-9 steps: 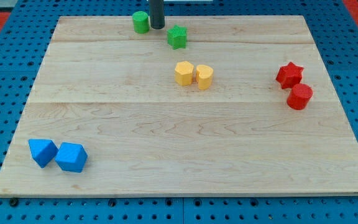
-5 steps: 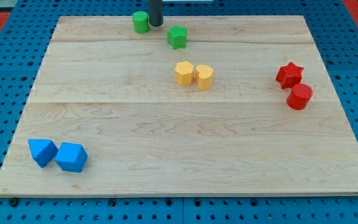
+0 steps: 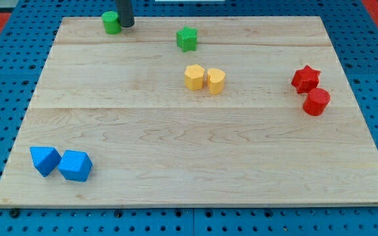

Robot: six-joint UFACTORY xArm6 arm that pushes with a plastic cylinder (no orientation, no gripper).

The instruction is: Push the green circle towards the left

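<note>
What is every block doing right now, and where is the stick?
Tip: on the board at the view's top, touching the green circle's right side.
Green circle: upright, near the top edge.
Green star: alone, flat.
Yellow blocks: two side by side, touching.
Red star: against the red block below it.
Red block: flat.
Blue blocks: two touching, bottom left.

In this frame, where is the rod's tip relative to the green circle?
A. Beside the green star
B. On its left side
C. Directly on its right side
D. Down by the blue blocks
C: my tip sits right against the right side of the green circle near the board's top edge, well left of the green star.
</note>
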